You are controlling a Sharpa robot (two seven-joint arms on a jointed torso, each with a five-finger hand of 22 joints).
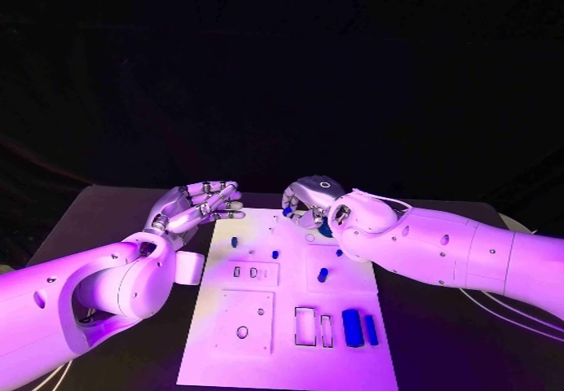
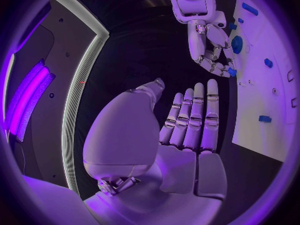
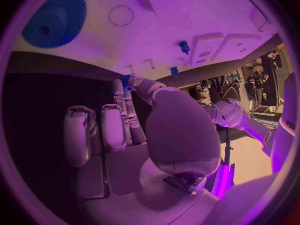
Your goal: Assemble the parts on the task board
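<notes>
Task board (image 1: pixel 288 362): a white plate was laid in the middle of the black table (image 1: pixel 82 220), its near edge toward the robot.

Near right corner of the board: two upright blue parts (image 1: pixel 353 327) were seen side by side, just beside two narrow rectangular recesses (image 1: pixel 306 324). Whether the parts stood in recesses of their own could not be told.

Middle of the board: one blue part (image 1: pixel 322 275) was set right of centre; a smaller one (image 1: pixel 234 242) lay nearer the left edge, farther back.

Left hand (image 1: pixel 194 208): it was held at the far left corner of the board, over the table beside the edge. In the left wrist view the fingers (image 2: pixel 195 116) were stretched nearly straight, close together side by side, with the thumb apart. Nothing was held and nothing touched.

Right hand (image 1: pixel 315 201): it was held over the far edge of the board. A small blue part (image 3: pixel 126 79) was pinched between the thumb and one fingertip; the other fingers (image 3: pixel 112 126) were curled in loosely.

Blue gear (image 3: pixel 55 17): it lay flat on the board near the right hand, apart from it.
</notes>
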